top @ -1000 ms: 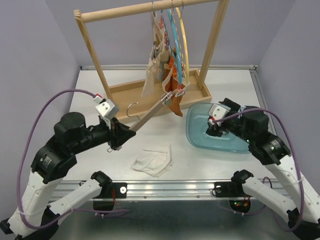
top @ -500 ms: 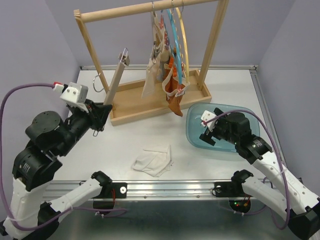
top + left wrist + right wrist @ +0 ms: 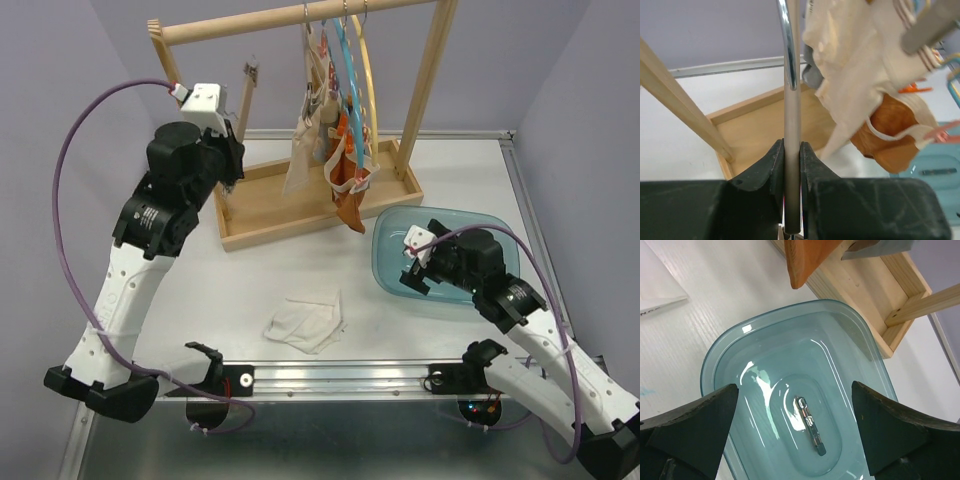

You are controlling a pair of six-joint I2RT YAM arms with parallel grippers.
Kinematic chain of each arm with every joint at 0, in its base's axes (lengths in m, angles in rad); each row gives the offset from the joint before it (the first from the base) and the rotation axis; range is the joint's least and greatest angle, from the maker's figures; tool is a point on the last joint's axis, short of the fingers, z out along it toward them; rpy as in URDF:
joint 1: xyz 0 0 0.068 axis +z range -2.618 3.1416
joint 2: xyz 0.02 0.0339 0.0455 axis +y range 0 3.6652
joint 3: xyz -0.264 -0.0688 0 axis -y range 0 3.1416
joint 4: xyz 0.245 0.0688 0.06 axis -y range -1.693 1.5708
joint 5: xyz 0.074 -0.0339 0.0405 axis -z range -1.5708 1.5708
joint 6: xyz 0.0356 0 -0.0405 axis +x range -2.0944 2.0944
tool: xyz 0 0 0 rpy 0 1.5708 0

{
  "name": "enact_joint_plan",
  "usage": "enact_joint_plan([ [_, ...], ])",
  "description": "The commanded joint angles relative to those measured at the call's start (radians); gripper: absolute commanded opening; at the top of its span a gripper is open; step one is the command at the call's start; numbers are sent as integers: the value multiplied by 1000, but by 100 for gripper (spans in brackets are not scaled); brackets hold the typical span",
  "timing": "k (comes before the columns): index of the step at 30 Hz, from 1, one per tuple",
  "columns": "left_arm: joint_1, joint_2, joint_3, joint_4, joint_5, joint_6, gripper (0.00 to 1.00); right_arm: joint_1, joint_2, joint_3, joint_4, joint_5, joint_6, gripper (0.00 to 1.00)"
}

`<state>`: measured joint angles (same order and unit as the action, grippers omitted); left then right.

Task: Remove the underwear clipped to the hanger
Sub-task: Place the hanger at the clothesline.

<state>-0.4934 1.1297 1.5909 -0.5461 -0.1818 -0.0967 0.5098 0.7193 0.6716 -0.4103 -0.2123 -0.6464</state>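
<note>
I had open table (image 3: 470,172) right of the rack (image 3: 250,25) where most underwear (image 3: 325,150) hung, one white piece (image 3: 305,322) lying near the front edge, left gripper (image 3: 791,160) pinching a hanger's wooden bar, right gripper (image 3: 795,425) gaping empty over the tub (image 3: 840,350).

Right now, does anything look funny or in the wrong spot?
Yes. A white cloth lies crumpled on the table, away from the rack. A small metal piece lies alone in the blue tub. The left pincer holds a hanger off the rack.
</note>
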Motion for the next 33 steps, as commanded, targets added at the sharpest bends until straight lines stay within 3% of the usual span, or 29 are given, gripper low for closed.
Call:
enact_joint_plan([
  [1,140,7,96,164,177,-14,0,-5,-29,-9,50,-38,17,100],
  [16,329,200,291,215,426,-104,0,-5,-90,-17,44,-88,17,100],
  [33,391,311,396,235,430,-158,0,-5,-80,-18,34,-107,13,100],
])
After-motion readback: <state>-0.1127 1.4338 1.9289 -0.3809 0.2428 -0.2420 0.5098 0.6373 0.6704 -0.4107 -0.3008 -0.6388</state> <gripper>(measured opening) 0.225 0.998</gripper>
